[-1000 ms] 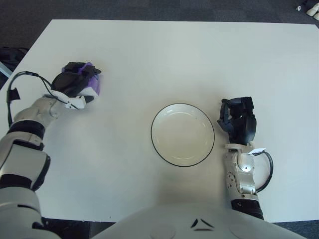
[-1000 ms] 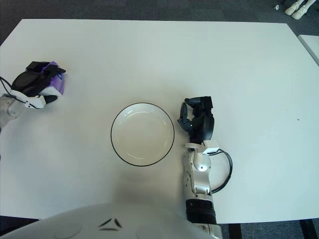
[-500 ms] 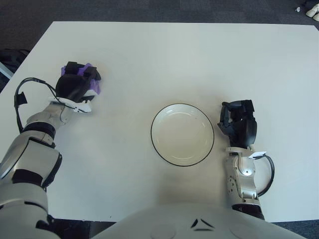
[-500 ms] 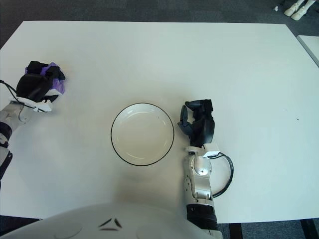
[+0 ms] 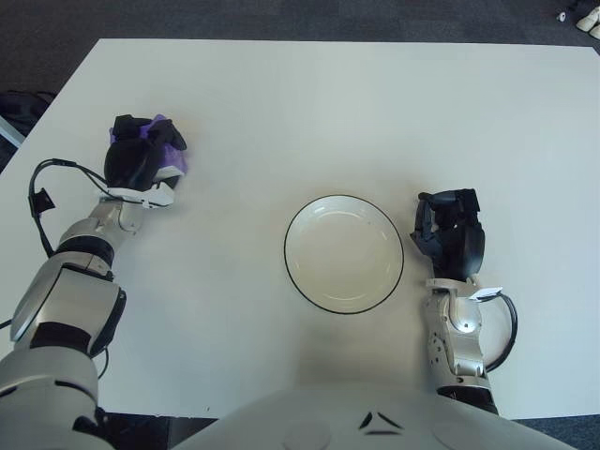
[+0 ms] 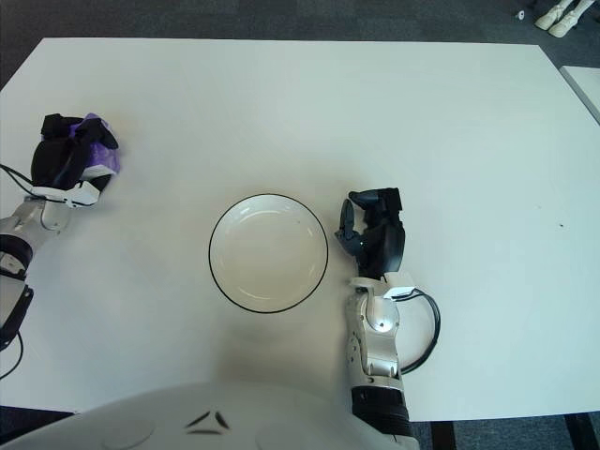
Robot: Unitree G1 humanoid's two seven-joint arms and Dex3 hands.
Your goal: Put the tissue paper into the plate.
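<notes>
Your left robot hand (image 5: 139, 161) sits at the far left of the white counter (image 5: 309, 103), its dark fingers curled around the purple tissue paper (image 5: 172, 155) — the tissue shows only as a purple edge along the hand's right and upper side. Whether the hand and tissue touch the counter cannot be told. Well apart to the right, near the middle of the counter, you will find the plate (image 5: 344, 253): round, white, black-rimmed, nothing in it. Just beside the plate's right rim is your right robot hand (image 5: 449, 231), fingers curled inward and holding nothing — close to the rim, but not touching it.
</notes>
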